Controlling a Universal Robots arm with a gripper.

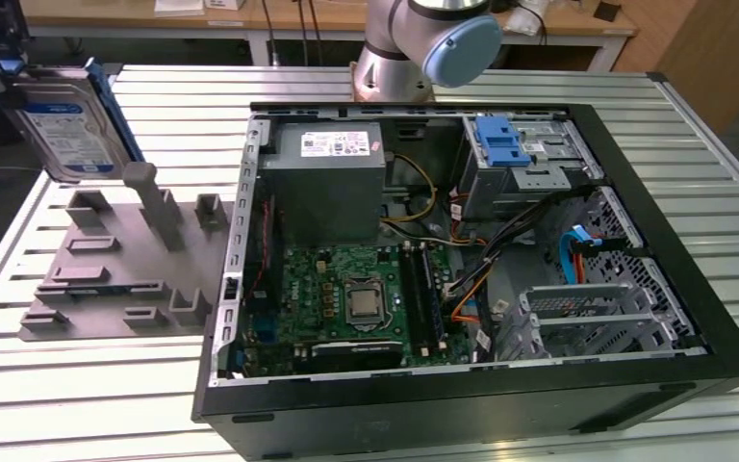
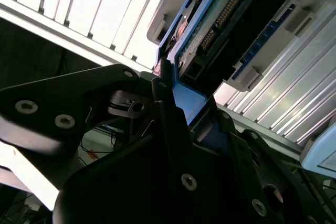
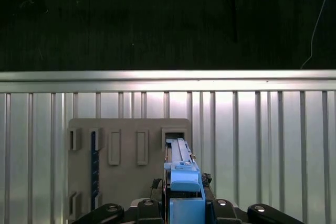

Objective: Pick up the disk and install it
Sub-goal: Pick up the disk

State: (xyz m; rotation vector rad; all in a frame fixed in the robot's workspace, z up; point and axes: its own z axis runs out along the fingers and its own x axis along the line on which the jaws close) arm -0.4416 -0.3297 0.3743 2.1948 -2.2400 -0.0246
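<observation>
Silver metal with a white-and-blue label, the disk (image 1: 72, 130) hangs at the exterior view's far left. It is clear of the table (image 1: 88, 385), edged in a blue plastic bracket (image 2: 186, 98), and stands on its narrow side. Its long axis runs steeply downward from the gripper (image 1: 1, 85), which grips its upper end. In the second wrist view the black fingers appear closed on the bracket, though we judge that from a tight, dark angle. That view also shows the green circuit board (image 2: 207, 35) on the disk's underside.

Just below the disk lies a matte grey fixture plate (image 1: 113, 279) with upright posts and slots, resting on the ribbed, glossy metal slats of the table.

Further right sits the open computer case (image 1: 472, 404), black-walled and lying on its side. Inside it we see the plain grey power supply box (image 1: 331, 183), the green motherboard (image 1: 344, 289), and loose bundles of coloured cables.

Toward the exterior view's right, a bare-metal drive cage (image 1: 543, 168) carries a bright blue latch (image 1: 502, 142). The held disk is well apart from that cage, with the fixture plate and most of the case's width between them.
</observation>
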